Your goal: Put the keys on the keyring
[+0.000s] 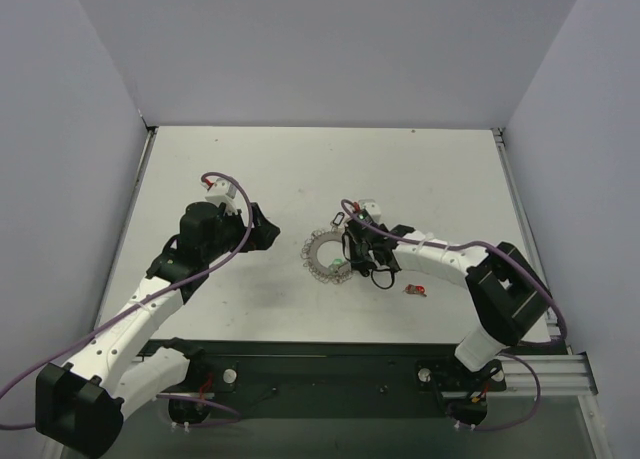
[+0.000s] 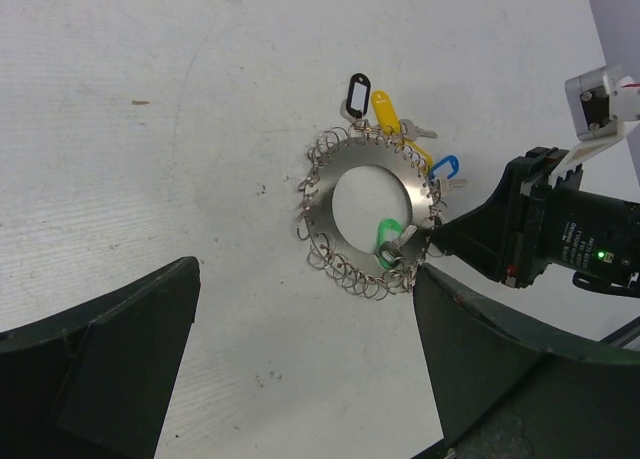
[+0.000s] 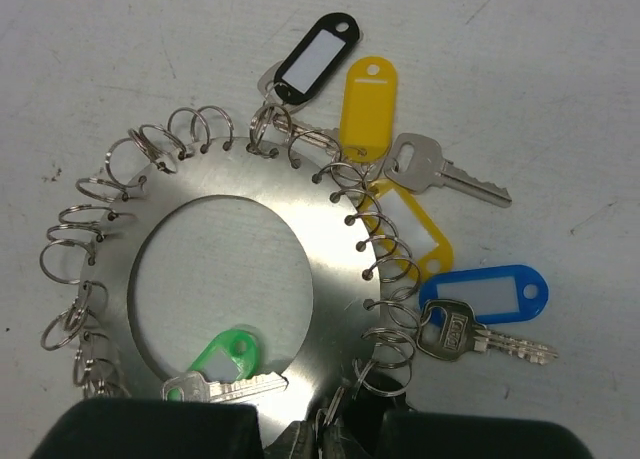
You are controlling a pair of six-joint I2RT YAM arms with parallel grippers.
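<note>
The keyring [image 3: 330, 269] is a flat silvery ring edged with small wire loops and lies on the table; it also shows in the top view [image 1: 322, 260] and the left wrist view [image 2: 328, 179]. Black [image 3: 318, 51], yellow [image 3: 368, 104], a second yellow [image 3: 415, 229] and blue [image 3: 485, 294] tagged keys hang from its loops. A green-tagged key [image 3: 228, 354] lies across the ring's inner edge. A red-tagged key [image 1: 415, 290] lies loose on the table. My right gripper [image 3: 335, 441] is shut on a loop at the ring's near rim. My left gripper [image 2: 300, 309] is open and empty, just left of the ring.
The white table [image 1: 250, 169] has walls at the back and on both sides. The right arm [image 1: 450, 264] reaches in from the right, with the red key just in front of it. The right gripper's body [image 2: 560, 229] shows in the left wrist view.
</note>
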